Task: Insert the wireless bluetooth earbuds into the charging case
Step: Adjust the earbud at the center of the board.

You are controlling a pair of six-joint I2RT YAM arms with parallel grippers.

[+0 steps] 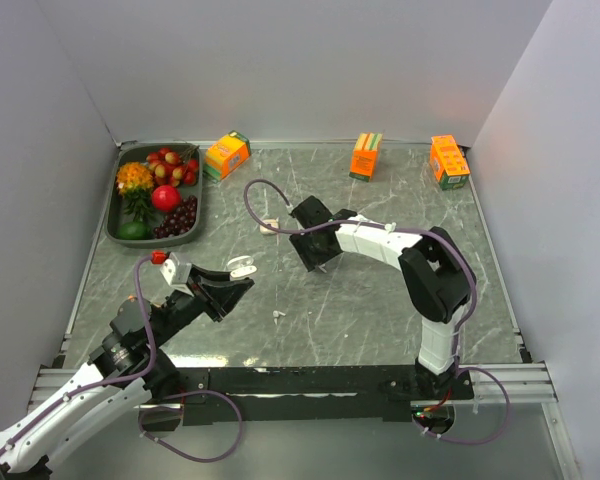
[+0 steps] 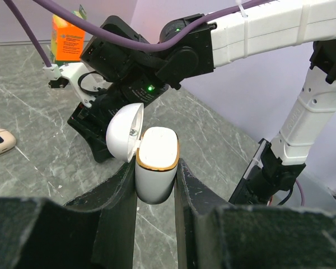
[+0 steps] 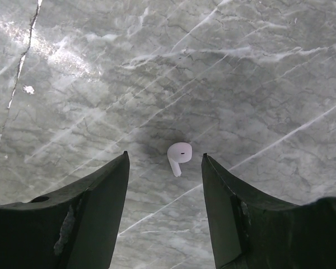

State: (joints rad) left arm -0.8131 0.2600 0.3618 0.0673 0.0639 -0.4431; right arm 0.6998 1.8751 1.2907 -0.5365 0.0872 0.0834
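While the left hand (image 2: 155, 171) is clamped tight on the charging case (image 2: 157, 154), its two dark fingers press the sides of the white, gold-rimmed body. The round lid is swung open to one side. Seen from above, this hand and case sit nearer the arm bases than the tray (image 1: 113, 212) of fruit and a little to its right, raised off the surface (image 1: 380, 300).

Further right of the tray, the right hand (image 3: 165, 158) points down at the marble-patterned surface with its fingers spread apart, gripping nothing. One white earbud (image 3: 179, 154) lies flat between them, touching neither finger, with its short stem pointing toward the wrist camera.

A second small white piece (image 1: 278, 315), probably another earbud, lies on the surface nearer than the tray and right of the left hand. A tan case (image 1: 269, 226) rests closed on the surface, level with the tray's near end and to its right. Three orange cartons (image 1: 366, 156) stand along the far edge, to the tray's right.
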